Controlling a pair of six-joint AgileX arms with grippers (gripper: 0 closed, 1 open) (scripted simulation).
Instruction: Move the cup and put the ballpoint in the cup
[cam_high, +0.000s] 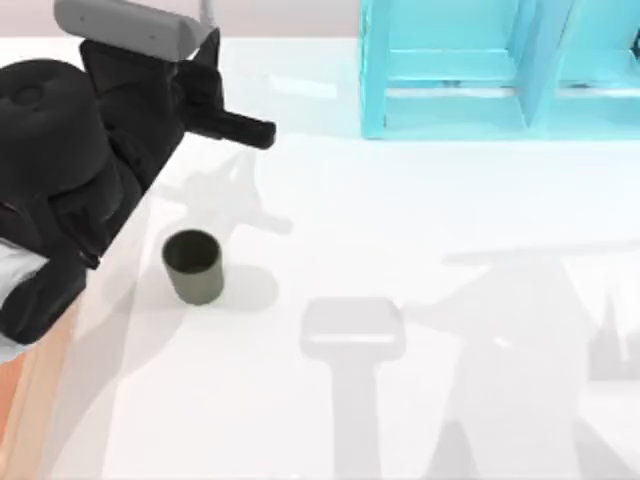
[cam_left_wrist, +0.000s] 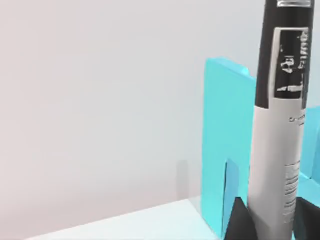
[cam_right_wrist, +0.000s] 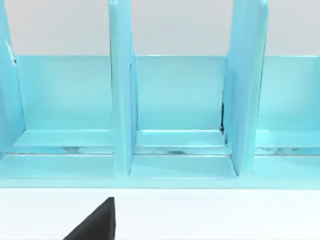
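Ballpoint clamped in left hand, raised behind the upright cup; right hand's state unclear.

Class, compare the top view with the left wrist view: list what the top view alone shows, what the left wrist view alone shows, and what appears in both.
Top view alone: the cup standing upright on the white table, toward its left side, and the left arm raised above that side.

Left wrist view alone: the printed label on the ballpoint and its pale middle section, gripped between the left gripper fingers.

Both: the ballpoint, seen from above as a short pale piece at the top edge, the turquoise rack and the table.
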